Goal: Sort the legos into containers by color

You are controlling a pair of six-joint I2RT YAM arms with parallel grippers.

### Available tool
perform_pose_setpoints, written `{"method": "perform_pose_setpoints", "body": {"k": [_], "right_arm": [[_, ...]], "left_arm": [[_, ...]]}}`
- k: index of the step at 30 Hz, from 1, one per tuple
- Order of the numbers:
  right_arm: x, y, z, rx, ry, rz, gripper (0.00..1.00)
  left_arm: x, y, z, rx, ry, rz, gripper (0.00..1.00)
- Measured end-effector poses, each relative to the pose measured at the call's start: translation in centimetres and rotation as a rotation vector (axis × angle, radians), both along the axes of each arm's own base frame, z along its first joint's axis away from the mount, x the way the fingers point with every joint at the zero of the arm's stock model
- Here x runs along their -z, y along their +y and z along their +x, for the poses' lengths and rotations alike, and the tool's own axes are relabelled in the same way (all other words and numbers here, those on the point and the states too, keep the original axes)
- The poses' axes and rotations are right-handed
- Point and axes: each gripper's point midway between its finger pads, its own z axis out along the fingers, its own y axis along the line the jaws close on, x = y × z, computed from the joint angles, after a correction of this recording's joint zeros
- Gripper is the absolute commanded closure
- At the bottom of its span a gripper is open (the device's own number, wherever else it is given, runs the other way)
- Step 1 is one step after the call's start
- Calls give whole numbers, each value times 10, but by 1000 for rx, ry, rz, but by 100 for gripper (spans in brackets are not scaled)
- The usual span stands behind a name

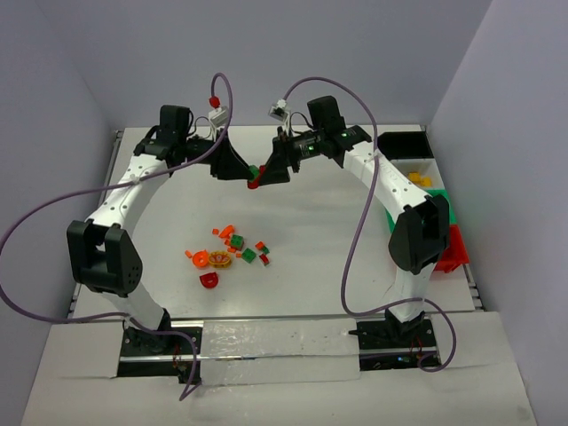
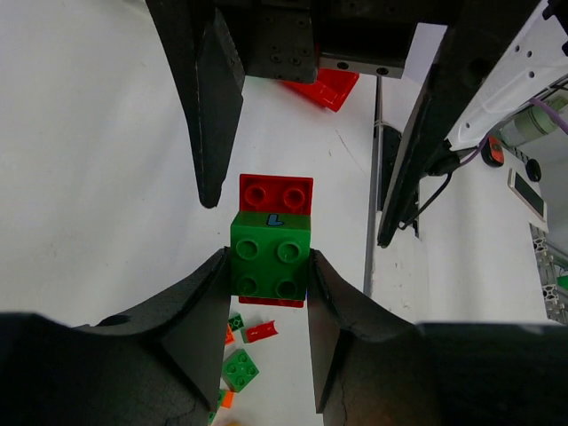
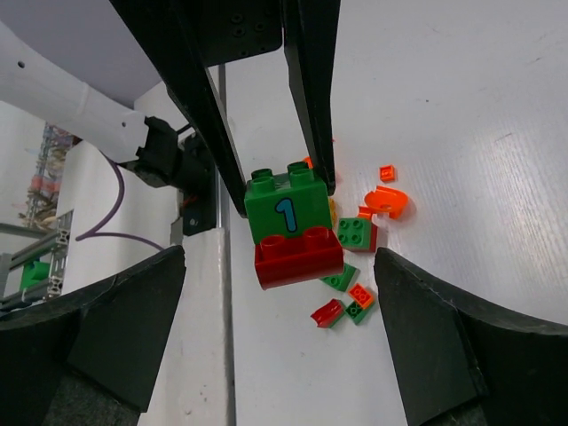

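Above the table's far middle my left gripper (image 2: 269, 262) is shut on a green brick (image 2: 271, 253) marked "1" (image 3: 286, 209), with a red brick (image 2: 276, 193) stuck on its far end. My right gripper (image 3: 280, 266) faces it, open wide. Its fingers (image 2: 217, 106) stand on either side of the red brick (image 3: 299, 256) and do not touch it. In the top view the two grippers meet at the joined bricks (image 1: 256, 175). Loose legos (image 1: 226, 248) in red, green and orange lie mid-table. The containers (image 1: 424, 177) run along the right edge: black, white, green, red.
Purple cables loop over both arms. An orange ring piece (image 3: 388, 201) and a red curved piece (image 1: 209, 280) lie among the loose bricks. The right arm's elbow (image 1: 420, 232) hangs over the green and red bins.
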Motion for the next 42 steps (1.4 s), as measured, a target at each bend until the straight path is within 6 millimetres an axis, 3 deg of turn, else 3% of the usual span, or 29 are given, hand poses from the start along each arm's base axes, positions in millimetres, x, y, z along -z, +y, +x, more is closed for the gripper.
{"method": "perform_pose_setpoints", "body": {"k": [5, 10, 13, 18, 23, 27, 31, 34, 38, 42], "right_arm": [[-1, 0, -3, -16, 0, 8, 26], [-2, 1, -5, -34, -13, 17, 49], [0, 1, -4, -35, -31, 11, 73], [3, 0, -6, -51, -59, 2, 97], [8, -6, -10, -57, -111, -25, 100], [26, -27, -24, -44, -104, -96, 100], [58, -67, -32, 9, -39, -198, 100], [78, -116, -25, 107, 4, -281, 100], [98, -208, -15, 298, 35, -409, 100], [112, -313, -35, 509, 92, -562, 100]], "left_arm": [[-6, -2, -2, 11, -20, -12, 100], [-6, -3, -4, 18, -15, -17, 100], [-7, -4, -7, 28, -5, -25, 100], [-6, -4, -10, 30, 4, -26, 100], [-4, -8, -12, 33, 3, -19, 100], [-6, -8, -3, 2, -35, -11, 100], [-11, -2, 13, -55, -88, -4, 100], [-11, -1, 21, -87, -120, 11, 100], [0, -11, 26, -109, -189, 77, 100], [14, -34, 17, -76, -260, 139, 100]]}}
